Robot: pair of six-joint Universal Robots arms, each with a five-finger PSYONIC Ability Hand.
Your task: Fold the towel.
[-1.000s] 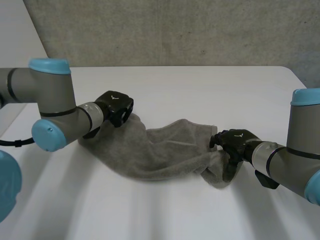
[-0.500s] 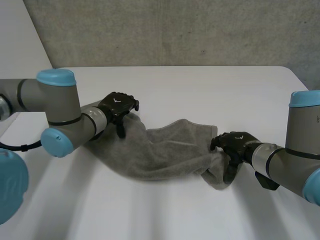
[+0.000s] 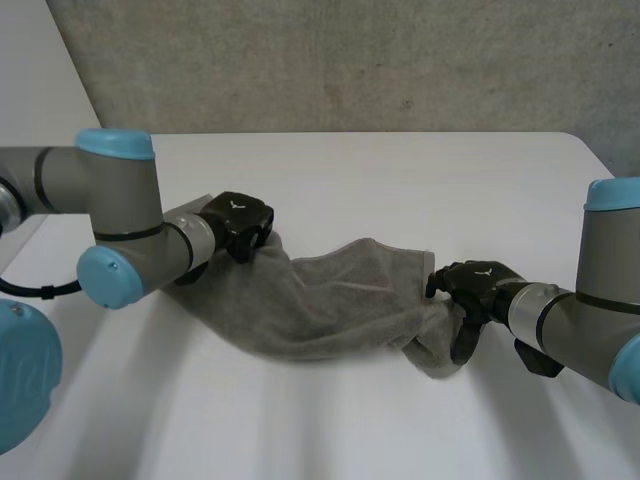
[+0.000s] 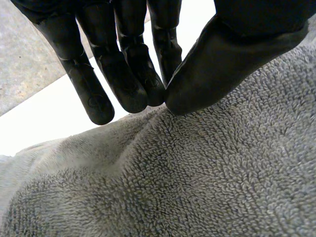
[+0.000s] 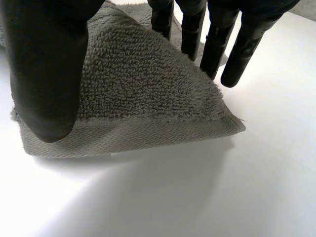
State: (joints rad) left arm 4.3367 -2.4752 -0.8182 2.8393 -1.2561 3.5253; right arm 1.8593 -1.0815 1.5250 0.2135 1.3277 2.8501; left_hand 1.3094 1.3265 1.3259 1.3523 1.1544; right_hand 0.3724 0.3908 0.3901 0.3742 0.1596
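Note:
A grey towel [image 3: 330, 300] lies bunched and stretched across the white table [image 3: 400, 170] between my two hands. My left hand [image 3: 238, 216] sits at the towel's left end. In the left wrist view its fingers [image 4: 123, 64] and thumb meet tip to tip on a raised ridge of the towel [image 4: 197, 173], pinching it. My right hand [image 3: 475, 282] is at the towel's right end. There the thumb [image 5: 44, 69] lies on the near face of a towel corner [image 5: 148, 94] and straight fingers stand behind it. That corner hangs just off the table.
A grey wall [image 3: 350, 60] runs behind the table's far edge. My left arm's elbow [image 3: 110, 275] rests low over the table's left side. Bare tabletop lies in front of the towel and behind it.
My left hand opened over the towel's left end, then shut on it, and the left arm swung slightly. The right hand and its towel corner have hardly moved.

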